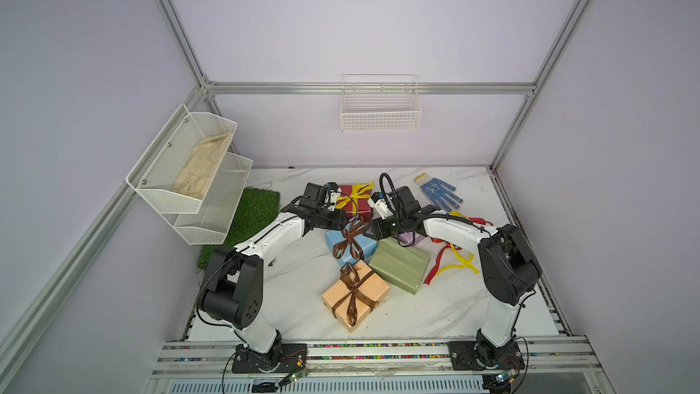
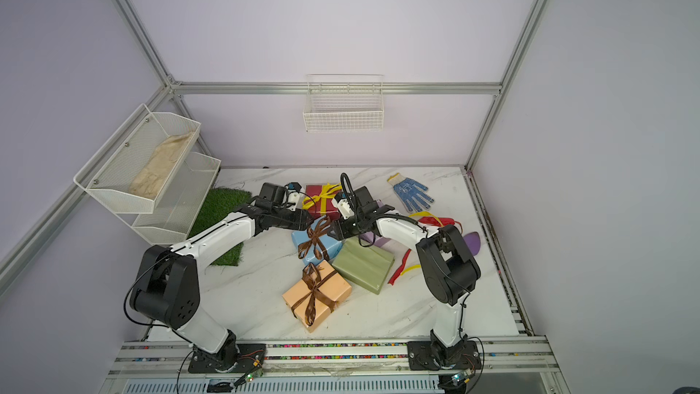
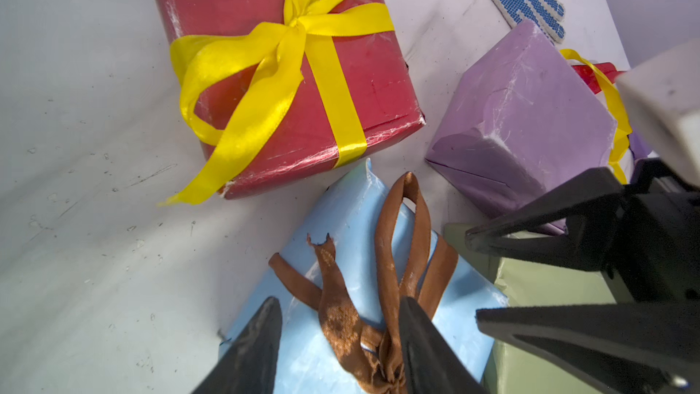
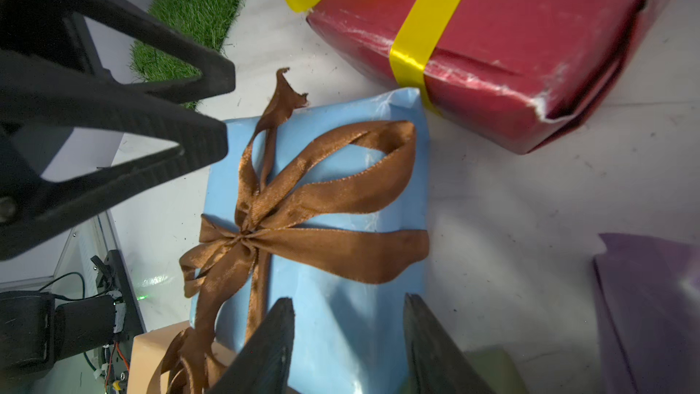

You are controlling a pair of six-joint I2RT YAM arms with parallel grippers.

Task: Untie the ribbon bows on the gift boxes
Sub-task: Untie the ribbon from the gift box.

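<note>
- Marble tabletop [image 1: 288,297] is carrying the boxes in a cluster in a top view. The light blue box [image 1: 350,250] is sitting at its centre with the brown bow [image 1: 350,238] tied on it. The dark red box [image 1: 354,200] is lying at twelve o'clock from it and the peach box [image 1: 356,297] at six.
- The left gripper [image 1: 345,221] is hanging at eleven o'clock of the bow and the right gripper [image 1: 370,234] at three.
- Left wrist view: the left gripper [image 3: 339,301] is standing with jaws spread, straddling the bow's loop and pinching nothing.
- Right wrist view: the right gripper [image 4: 349,299] is also spread, hovering over the box's bare paper end and holding nothing.
- Judgement: this bow is likely the one being tackled. Closing on the frayed tail [image 4: 282,89] rather than a loop, then pulling away from the knot [image 4: 244,236] while the other gripper is pinning the box, should release it cleanly.
- No brand, label or writing is showing legibly.
</note>
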